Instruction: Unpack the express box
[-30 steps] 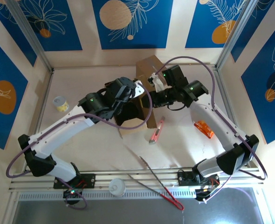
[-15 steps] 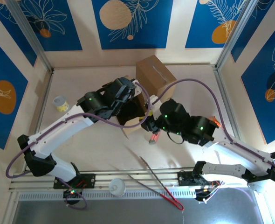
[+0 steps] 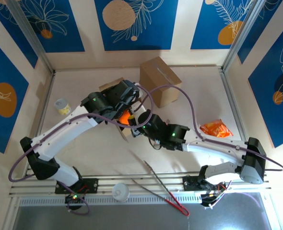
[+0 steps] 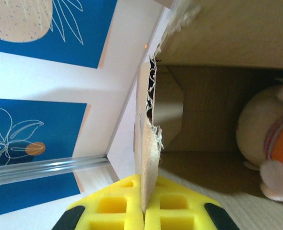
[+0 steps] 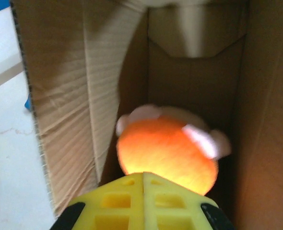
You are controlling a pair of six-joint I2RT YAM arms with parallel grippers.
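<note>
Lowest in the right wrist view, the right gripper has its fingers pressed together right against the orange plush toy, which lies mid-frame inside the express box. We cannot tell whether any fabric is caught. We judge the step to be drawing the toy out, so we should confirm the pinch, then pull straight back, clear of the walls. At the bottom of the left wrist view, the left gripper is clamped on the box flap, and it should brace firmly.
</note>
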